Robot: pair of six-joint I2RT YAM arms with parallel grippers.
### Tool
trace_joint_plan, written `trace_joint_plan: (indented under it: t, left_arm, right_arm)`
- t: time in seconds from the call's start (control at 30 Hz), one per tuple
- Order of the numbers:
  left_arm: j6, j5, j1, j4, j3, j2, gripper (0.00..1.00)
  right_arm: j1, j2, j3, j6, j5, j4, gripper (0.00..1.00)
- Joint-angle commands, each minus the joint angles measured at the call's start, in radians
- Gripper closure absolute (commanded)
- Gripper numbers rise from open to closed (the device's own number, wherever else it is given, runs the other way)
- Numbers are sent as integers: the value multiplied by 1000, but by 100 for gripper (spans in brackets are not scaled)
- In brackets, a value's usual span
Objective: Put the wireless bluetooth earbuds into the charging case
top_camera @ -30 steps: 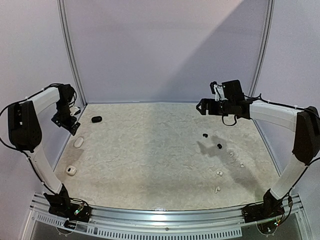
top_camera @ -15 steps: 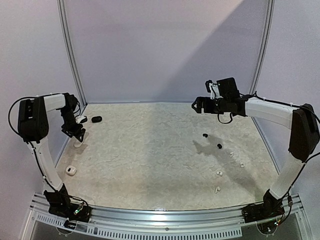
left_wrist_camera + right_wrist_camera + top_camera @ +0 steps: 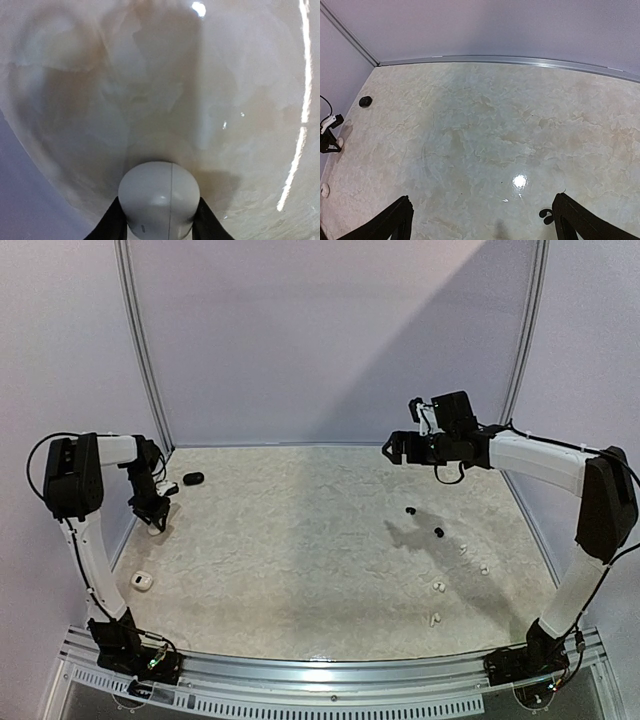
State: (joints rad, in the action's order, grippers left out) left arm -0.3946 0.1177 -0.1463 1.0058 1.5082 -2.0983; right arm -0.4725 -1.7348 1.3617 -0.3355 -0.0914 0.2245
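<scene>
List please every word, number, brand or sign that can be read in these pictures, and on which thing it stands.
No readable text in any view.
White case: one tiny dark mark near its lower edge, too small to read.
Black case and earbuds: too small to show any print.

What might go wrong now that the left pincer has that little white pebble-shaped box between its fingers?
The white case is smooth and rounded, and the left pincer grips only its near end, so it might squirt out. Its lid looks shut, so nothing fits until it is opened. The earbuds are tiny and lie far across the table, on the open right pincer's side; a clumsy grab might flick them away.
</scene>
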Motion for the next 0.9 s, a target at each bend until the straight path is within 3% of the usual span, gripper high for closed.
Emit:
trace_joint_plan:
  t: [0.0, 0.1, 0.27, 0.47, 0.6, 0.73, 0.87]
  left_arm:
    - [-1, -50, -4, -5, -17, 9, 76]
    - [-22, -73, 6, 0, -11, 67, 90]
    - [-127, -102, 119, 5, 62, 203, 100]
    - [-450, -91, 400, -130, 80, 368, 100]
    - [-575, -208, 544, -315, 35, 455, 100]
    - [-597, -268, 673, -488, -19, 499, 100]
    - [-549, -302, 747, -522, 5, 479, 100]
  right_arm:
    - [-9, -22, 30, 6, 14, 26, 1]
    - [-7, -20, 45, 8, 20, 34, 1]
    - [-8, -34, 119, -57, 15, 56, 3]
    - [-53, -101, 258, -243, -84, 51, 13]
    - [-128, -126, 326, -274, -132, 33, 20]
    - [-189, -132, 328, -310, -219, -27, 32]
    - [-247, -139, 272, -371, -306, -192, 37]
